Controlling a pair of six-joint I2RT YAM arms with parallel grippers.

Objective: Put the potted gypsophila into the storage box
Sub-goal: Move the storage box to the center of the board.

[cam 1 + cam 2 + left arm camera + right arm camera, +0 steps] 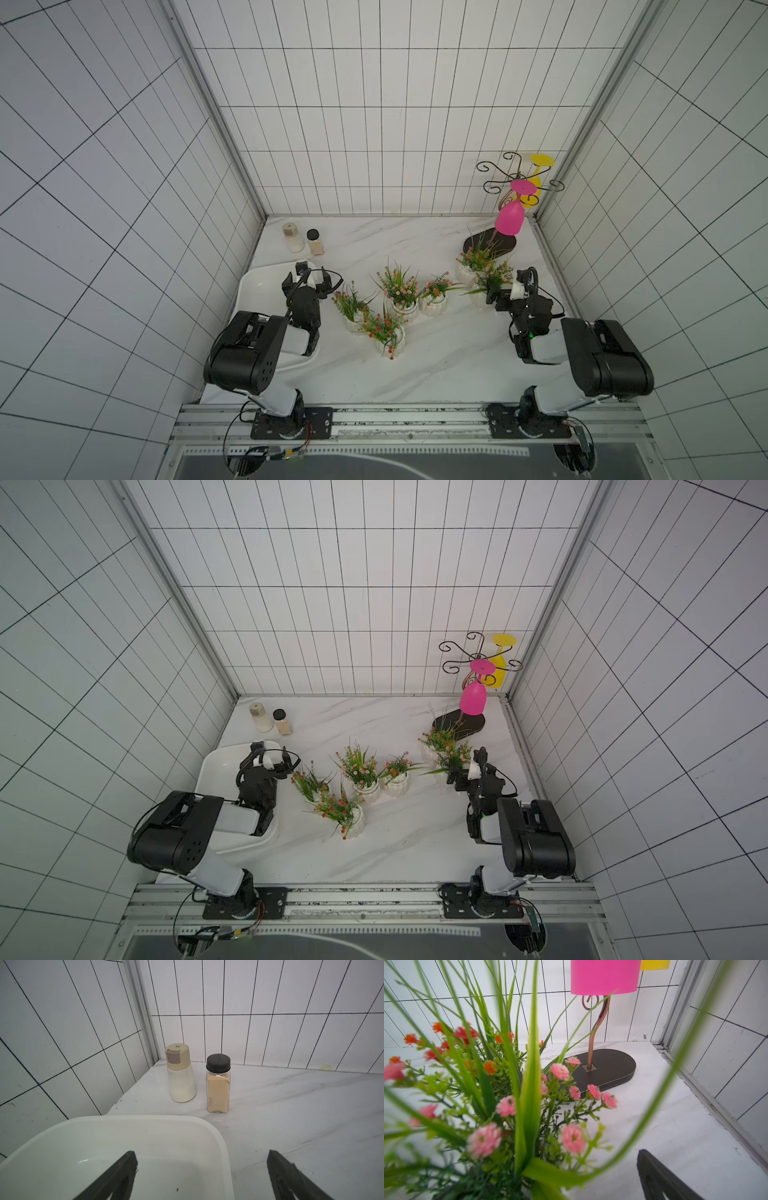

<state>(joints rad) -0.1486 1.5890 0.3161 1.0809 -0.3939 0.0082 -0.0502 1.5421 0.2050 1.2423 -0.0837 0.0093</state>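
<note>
The storage box [254, 286] is a shallow white tray at the left of the table, also in a top view [214, 771]; its rim [145, 1119] shows in the left wrist view, and what I see of it is empty. My left gripper [309, 275] [201, 1155] hangs open over its far right corner, holding nothing. Several potted gypsophila in white ribbed pots stand mid-table [401, 291] and at the right [471, 262]. My right gripper [505, 287] [581, 1159] is open around the foliage of the pink-flowered gypsophila [483, 1140]. One finger [654, 1169] shows; the other and the pot are hidden.
Two shakers, a white one [180, 1080] and a tan one [218, 1088], stand at the back left beyond the tray. A metal stand [490, 245] with hanging pink [509, 220] and yellow goblets occupies the back right corner. Tiled walls close three sides.
</note>
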